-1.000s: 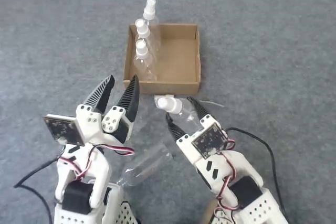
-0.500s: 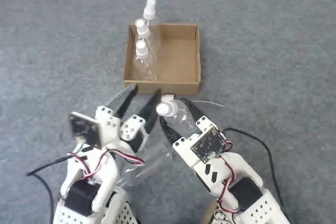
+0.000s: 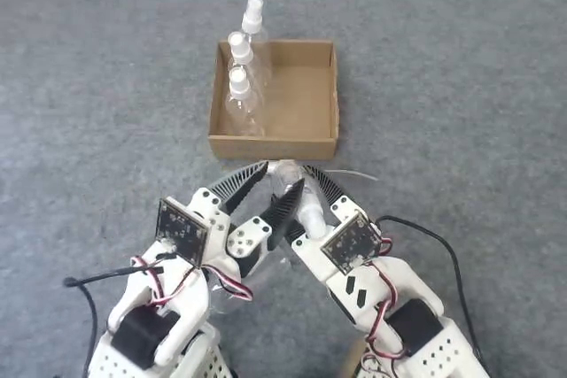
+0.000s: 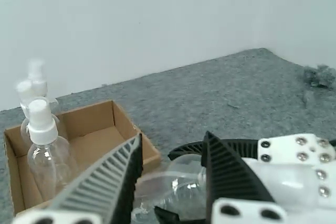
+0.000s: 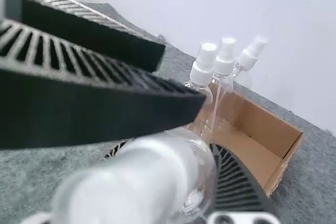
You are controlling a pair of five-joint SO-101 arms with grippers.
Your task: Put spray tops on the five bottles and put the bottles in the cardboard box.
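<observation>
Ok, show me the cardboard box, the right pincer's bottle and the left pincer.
brown cardboard box (image 3: 306, 99): high view, bare floor.
clear plastic bottle (image 5: 152, 177): right wrist view, its middle.
left pincer (image 4: 172, 141): left wrist view, between fingertips.

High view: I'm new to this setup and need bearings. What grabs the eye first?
Just in front of the cardboard box, the right gripper grips a clear bottle, and the left gripper has its jaws open around it. Three capped bottles stand along the box's left wall in the high view.
</observation>
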